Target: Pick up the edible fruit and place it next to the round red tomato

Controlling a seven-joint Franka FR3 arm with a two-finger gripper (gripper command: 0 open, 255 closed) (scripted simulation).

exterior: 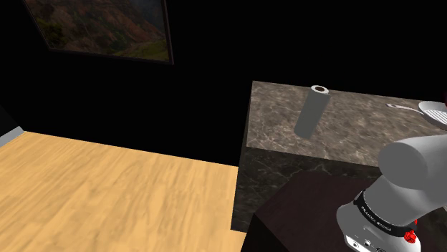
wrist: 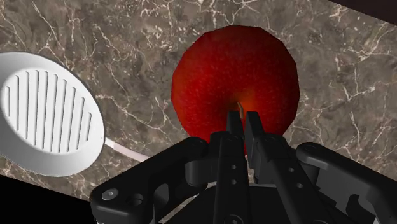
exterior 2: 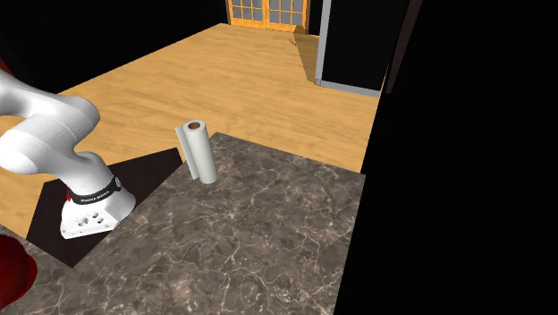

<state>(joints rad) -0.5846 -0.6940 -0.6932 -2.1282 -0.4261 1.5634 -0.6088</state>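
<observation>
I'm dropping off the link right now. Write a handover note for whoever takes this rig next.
End effector: fingers shut, holding nothing, poised right over the red fruit.
Red fruit: round, stem dimple facing the end effector, lying on the marble counter beside a white slotted utensil. It looks like the fruit to move, but I cannot rule out that it is the tomato.
A grey roll stands on the same counter.
Done: approach only, nothing grasped.
Left: confirm which red thing this is, open the fingers, grasp, lift, set it down next to the tomato.
</observation>
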